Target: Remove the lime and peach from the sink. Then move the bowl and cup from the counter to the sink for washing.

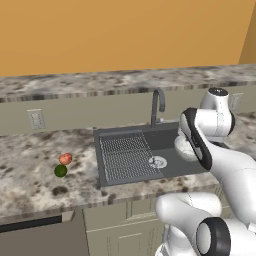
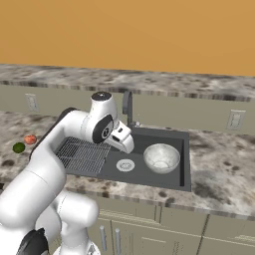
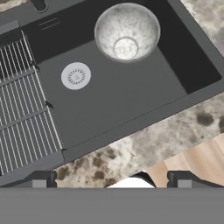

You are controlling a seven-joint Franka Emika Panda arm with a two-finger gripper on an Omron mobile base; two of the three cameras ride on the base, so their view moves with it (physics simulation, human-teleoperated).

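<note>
Sink [image 3: 109,109] holds bowl [image 3: 127,33], upright beside drain [image 3: 76,75].

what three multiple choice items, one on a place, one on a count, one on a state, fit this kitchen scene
1. Where is the bowl?
A. in the sink
B. on the counter
C. in the gripper

2. How many fruits lie on the counter?
A. none
B. two
C. four

3. How do the gripper jaws stand?
A. shut on the bowl
B. shut on nothing
C. open, holding nothing

Key: 1 A, it sits in the basin beside the drain; 2 B, the peach and lime; 3 C, the fingertips stand wide apart.
</note>
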